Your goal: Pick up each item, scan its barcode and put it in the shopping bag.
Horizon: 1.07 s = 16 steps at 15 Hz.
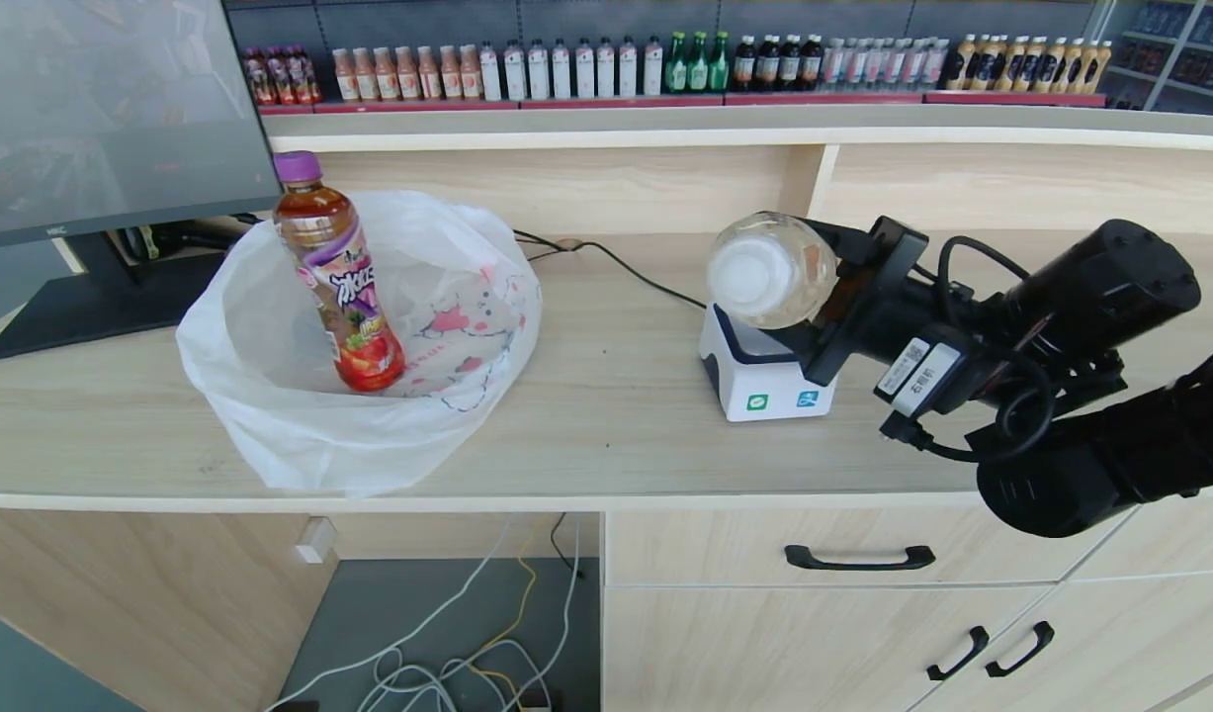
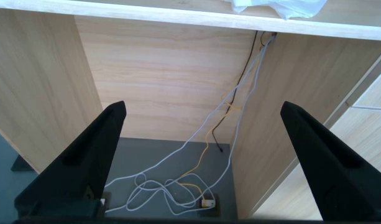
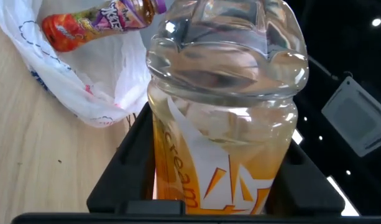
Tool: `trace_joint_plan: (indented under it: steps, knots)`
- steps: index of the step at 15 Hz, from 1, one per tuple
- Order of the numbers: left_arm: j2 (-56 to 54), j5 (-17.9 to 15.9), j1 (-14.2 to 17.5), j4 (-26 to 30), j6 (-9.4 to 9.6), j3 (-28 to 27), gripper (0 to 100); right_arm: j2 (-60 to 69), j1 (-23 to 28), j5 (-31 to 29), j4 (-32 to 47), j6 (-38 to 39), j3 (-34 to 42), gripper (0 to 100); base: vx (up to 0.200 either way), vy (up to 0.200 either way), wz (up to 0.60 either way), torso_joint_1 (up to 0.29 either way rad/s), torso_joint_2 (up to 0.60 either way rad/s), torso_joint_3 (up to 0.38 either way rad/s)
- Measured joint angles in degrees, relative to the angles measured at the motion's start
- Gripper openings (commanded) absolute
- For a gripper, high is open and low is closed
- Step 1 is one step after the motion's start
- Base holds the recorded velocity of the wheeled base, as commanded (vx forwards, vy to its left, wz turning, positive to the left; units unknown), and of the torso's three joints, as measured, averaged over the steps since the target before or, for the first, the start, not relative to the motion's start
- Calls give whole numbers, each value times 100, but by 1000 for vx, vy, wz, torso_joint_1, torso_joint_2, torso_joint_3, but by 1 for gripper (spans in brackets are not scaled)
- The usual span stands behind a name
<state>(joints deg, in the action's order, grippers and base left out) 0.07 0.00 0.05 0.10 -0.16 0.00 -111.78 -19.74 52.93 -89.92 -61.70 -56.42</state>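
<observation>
The right end effector [image 1: 828, 297] holds a bottle [image 1: 769, 269] tight, one black finger on each side. The bottle is clear with a white cap. It has an orange and white label, and the drink inside looks like water. It lies on its side in the air with its cap pointing at the head camera. It sits right above the scanner [image 1: 764, 381], a small white box with a dark top on the desk [image 1: 616, 415]. The right arm comes in from 4 o'clock and points flat across the desk toward 10 o'clock.

The white bag [image 1: 270, 415] sits open on the desk at 9 o'clock from the scanner, well apart from it. A tea bottle [image 1: 337, 277] stands inside it, leaning a bit. It has a purple cap, brown tea and a red and purple label. A dark monitor [image 1: 112, 109] stands at 10 o'clock from the bag.

The left end effector [image 2: 202, 162] is low, under the desk edge. Its fingers [image 2: 84, 162] are spread wide and hold nothing. It points at the open space under the desk, where wires [image 2: 178, 186] lie on the floor.
</observation>
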Motion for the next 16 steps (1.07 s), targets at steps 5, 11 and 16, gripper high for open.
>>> trace_joint_plan:
  steps: [5, 11, 16]
  knots:
    - [0, 0, 0, 0, 0, 0, 100, -46, 11, 39, -2, -101, 83, 0, 0, 0, 0, 0, 0, 0]
    - [0, 0, 0, 0, 0, 0, 100, -149, 6, 41, -2, -108, 85, 0, 0, 0, 0, 0, 0, 0]
    - [0, 0, 0, 0, 0, 0, 100, -197, 6, 46, -2, -111, 83, 0, 0, 0, 0, 0, 0, 0]
